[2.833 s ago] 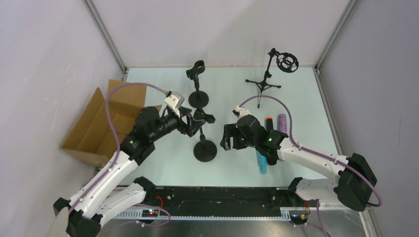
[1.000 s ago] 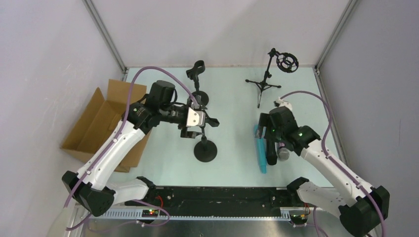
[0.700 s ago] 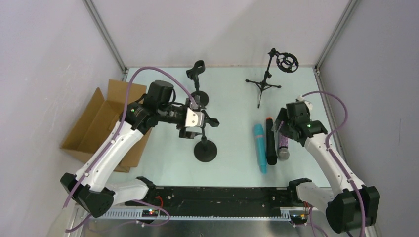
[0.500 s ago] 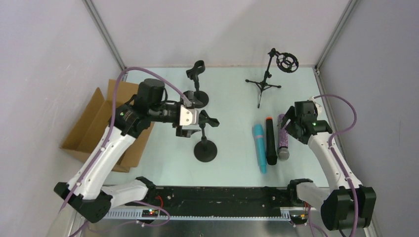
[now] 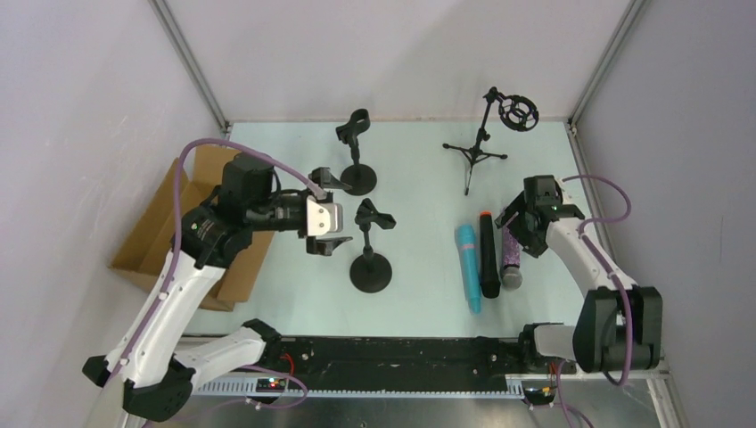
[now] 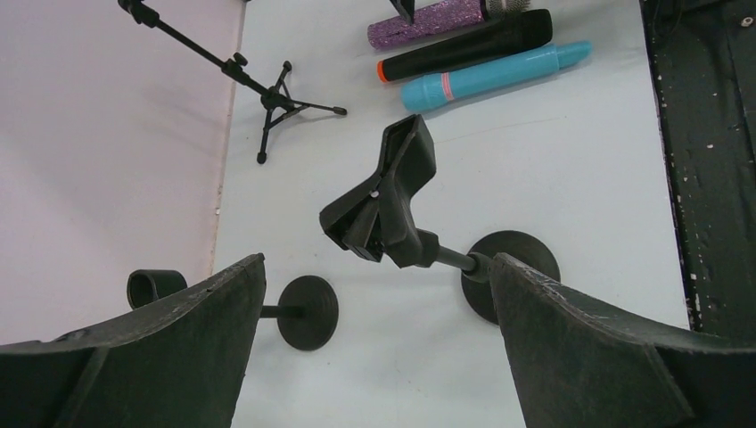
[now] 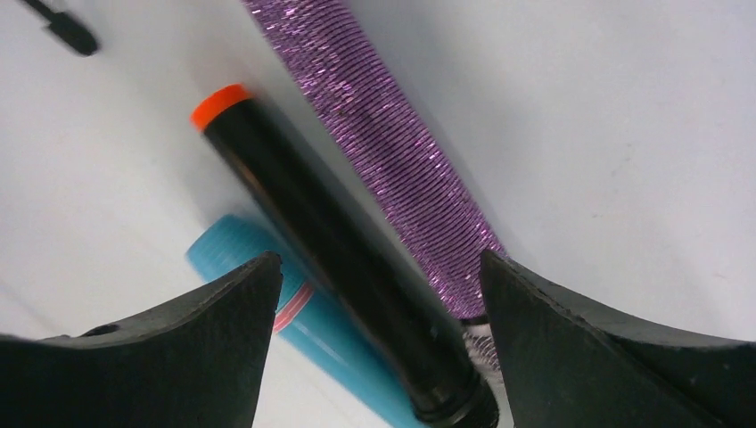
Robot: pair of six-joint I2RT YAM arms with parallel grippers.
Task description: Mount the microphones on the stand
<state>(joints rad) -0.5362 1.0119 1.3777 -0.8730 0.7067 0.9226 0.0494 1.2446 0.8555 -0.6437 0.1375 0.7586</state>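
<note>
Three microphones lie side by side on the table at the right: light blue (image 5: 467,266), black with an orange end (image 5: 488,254) and purple glitter (image 5: 509,254). My right gripper (image 5: 519,230) is open and hovers just above the purple one, holding nothing. In the right wrist view the purple mic (image 7: 392,152), black mic (image 7: 330,232) and blue mic (image 7: 258,285) lie between the open fingers of the right gripper (image 7: 376,259). My left gripper (image 5: 334,211) is open and empty, just left of the near stand's clip (image 5: 371,217). The left wrist view shows that clip (image 6: 392,196) ahead of the left gripper (image 6: 376,259).
A second round-base stand (image 5: 357,174) stands further back. A tripod stand with a ring mount (image 5: 519,113) is at the back right. An open cardboard box (image 5: 178,232) sits at the left edge. Walls close the table on three sides.
My left gripper has drawn back to the left, away from the near stand's clip. My right arm has swung from the table's middle to the right, over the purple mic.
</note>
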